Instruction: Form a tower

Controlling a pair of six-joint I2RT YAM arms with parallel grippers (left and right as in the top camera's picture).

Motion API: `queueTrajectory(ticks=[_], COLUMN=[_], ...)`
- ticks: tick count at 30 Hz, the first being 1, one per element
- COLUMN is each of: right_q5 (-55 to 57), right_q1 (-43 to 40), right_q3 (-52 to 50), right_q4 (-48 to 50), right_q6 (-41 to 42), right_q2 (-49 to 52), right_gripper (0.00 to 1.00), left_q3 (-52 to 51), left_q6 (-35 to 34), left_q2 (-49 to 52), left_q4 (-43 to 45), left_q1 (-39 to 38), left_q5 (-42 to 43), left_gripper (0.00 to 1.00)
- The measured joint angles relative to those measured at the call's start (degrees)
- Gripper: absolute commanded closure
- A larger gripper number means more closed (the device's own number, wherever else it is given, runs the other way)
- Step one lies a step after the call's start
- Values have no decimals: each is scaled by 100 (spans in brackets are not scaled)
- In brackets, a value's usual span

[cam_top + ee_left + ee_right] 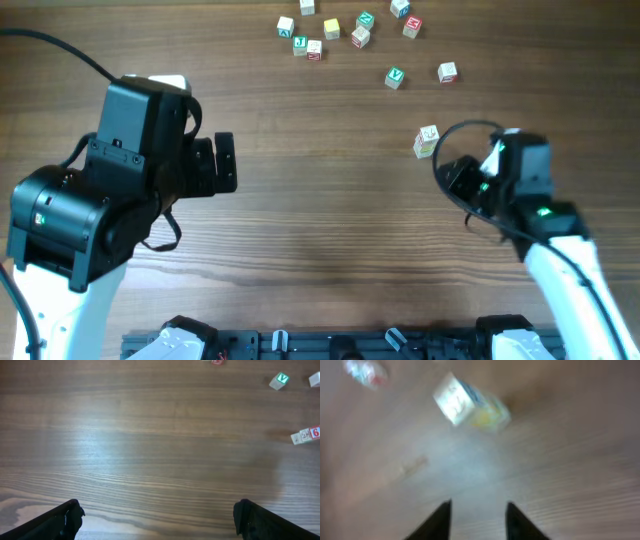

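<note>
Tower (427, 141) stood right of the frame's middle. Right gripper (479, 505) hung near it, fingers apart, holding nothing; left gripper (159, 507) was open too. Backing off needed slow, straight moves, no bumping.

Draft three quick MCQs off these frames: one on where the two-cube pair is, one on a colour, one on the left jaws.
1. Where is the cube pair?
A. just ahead of the right gripper
B. between the jaws of the left gripper
C. on top of the V cube

2. What colour is the V cube's lettered face?
A. red
B. green
C. blue

3. How do the left gripper's jaws stand?
A. shut on a cube
B. wide open, empty
C. shut, empty

Key:
1. A, the overhead and right wrist views show the pair close ahead of that gripper, not touching it.
2. B, the left wrist view shows a white V on green.
3. B, the left wrist view shows only bare wood between them.
</note>
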Motion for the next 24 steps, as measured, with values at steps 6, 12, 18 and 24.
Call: queueTrajectory(ticks=[6,12,18,24], right_q5=[752,673,999,1453], right_q1=[0,317,885,861], right_q3=[3187,4450,4579,4579], right_q4=[-2181,-2695,-2653,-2544], right_q6=[-1663,-2551,-2758,-2778], right_q2=[1233,3888,5154,5434], right_gripper=[0,0,1,0], left_q3=[-4,-7,-9,-9], left_q6=[0,0,0,0], left_q2=[0,-2,-2,-2], left_q4=[-4,-11,-15,-15], left_q1=[0,0,0,0], left_q5=[0,0,0,0], left_gripper=[0,0,0,0])
